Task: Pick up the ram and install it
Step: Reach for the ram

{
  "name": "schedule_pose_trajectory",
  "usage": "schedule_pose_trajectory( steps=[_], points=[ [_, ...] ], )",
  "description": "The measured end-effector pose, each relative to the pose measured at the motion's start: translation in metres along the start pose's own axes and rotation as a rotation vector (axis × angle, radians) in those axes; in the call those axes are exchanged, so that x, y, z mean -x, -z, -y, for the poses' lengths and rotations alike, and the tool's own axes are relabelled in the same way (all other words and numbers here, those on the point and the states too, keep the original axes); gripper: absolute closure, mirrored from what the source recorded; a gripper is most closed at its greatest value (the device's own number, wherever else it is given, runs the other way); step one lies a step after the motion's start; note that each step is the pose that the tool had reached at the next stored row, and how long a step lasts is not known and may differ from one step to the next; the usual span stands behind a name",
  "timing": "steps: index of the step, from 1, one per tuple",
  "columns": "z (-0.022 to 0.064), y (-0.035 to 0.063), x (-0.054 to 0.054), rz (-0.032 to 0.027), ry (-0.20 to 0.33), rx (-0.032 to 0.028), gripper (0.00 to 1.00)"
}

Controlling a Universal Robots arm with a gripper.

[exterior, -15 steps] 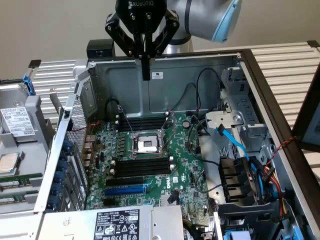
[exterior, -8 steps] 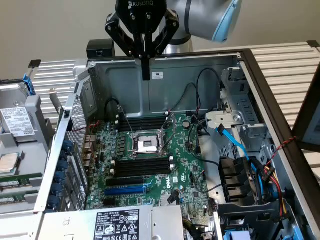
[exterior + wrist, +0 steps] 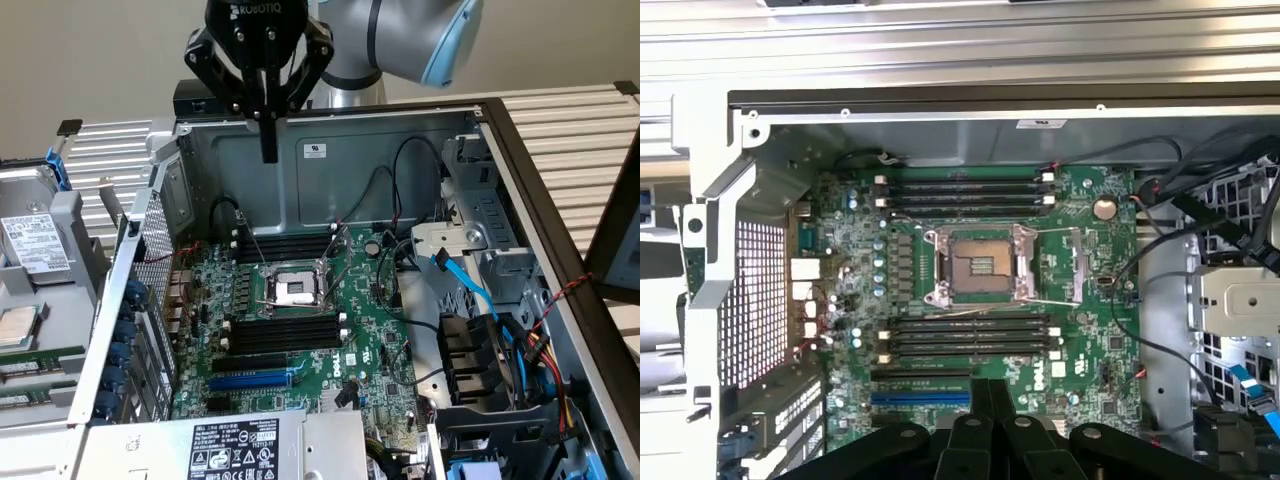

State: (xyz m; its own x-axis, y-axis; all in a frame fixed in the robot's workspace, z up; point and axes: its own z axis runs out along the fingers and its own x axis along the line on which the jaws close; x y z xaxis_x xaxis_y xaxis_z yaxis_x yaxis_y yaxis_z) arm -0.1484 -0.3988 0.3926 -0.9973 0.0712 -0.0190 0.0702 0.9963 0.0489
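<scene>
While the arm hangs over the open computer case (image 3: 300, 190), I see the gripper (image 3: 268, 152) held high above the far wall of the case, well clear of the motherboard (image 3: 372, 352). Its fingers (image 3: 268, 135) are pressed together, pointing straight down, with nothing between them and nothing touching them. From the wrist view the same fingers (image 3: 992, 398) come together over the near edge of the board.

What I take to be the ram (image 3: 35, 357) lies outside the case, beyond its side wall at the exterior view's left: narrow green sticks lying flat, one beside the other, close to that view's left edge. I cannot make out a label on them from here. The gripper is well apart from them.

Inside the case, the processor socket (image 3: 980, 265) sits near the middle of the motherboard with its metal frame around it. One bank of long black slots (image 3: 965, 190) runs along the board's far edge, between the socket and the case's far wall; a second bank (image 3: 970, 335) runs on the socket's other side. All of these slots look dark, and I cannot pick out a green stick standing in any of them. A blue slot (image 3: 250, 380) lies just beside the second bank, toward the board's near edge. Blue cables (image 3: 465, 282) cross the drive bay at the exterior view's right.
</scene>
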Motion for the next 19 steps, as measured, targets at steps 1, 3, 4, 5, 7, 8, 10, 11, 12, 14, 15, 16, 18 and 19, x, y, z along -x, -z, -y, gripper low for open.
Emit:
schedule_pose_trajectory(
  steps=[1, 3, 4, 5, 7, 8, 10, 11, 12, 14, 15, 16, 18, 19],
  points=[
    [0.0003, 0.0001, -0.005, 0.0, 0.0, 0.0, 0.89],
    [0.0009, 0.0003, -0.013, -0.0001, 0.0, 0.0001, 0.89],
    [0.0013, 0.0004, -0.018, 0.0, 0.0, 0.0002, 0.89],
    [0.0016, 0.0005, -0.023, -0.0001, 0.0, 0.0003, 0.89],
    [0.0022, 0.0007, -0.032, -0.0001, 0.0, 0.0005, 0.89],
    [0.0025, 0.0008, -0.036, 0.0, 0.0, 0.0005, 0.89],
    [0.0032, 0.001, -0.045, 0.0, 0.0, 0.0006, 0.89],
    [0.0035, 0.0011, -0.05, 0.0, 0.0, 0.0007, 0.89],
    [0.0038, 0.0012, -0.054, -0.0001, 0.0, 0.0006, 0.89],
    [0.0045, 0.0014, -0.063, -0.0001, 0.0, 0.0006, 0.89],
    [0.0048, 0.0014, -0.068, -0.0001, 0.0, 0.0006, 0.89],
    [0.0051, 0.0013, -0.073, -0.0001, 0.0, 0.0006, 0.89],
    [0.0058, 0.0007, -0.082, -0.0001, 0.0, 0.0006, 0.89],
    [0.0062, 0.0004, -0.086, 0.0, 0.0, 0.0006, 0.89]
  ],
)
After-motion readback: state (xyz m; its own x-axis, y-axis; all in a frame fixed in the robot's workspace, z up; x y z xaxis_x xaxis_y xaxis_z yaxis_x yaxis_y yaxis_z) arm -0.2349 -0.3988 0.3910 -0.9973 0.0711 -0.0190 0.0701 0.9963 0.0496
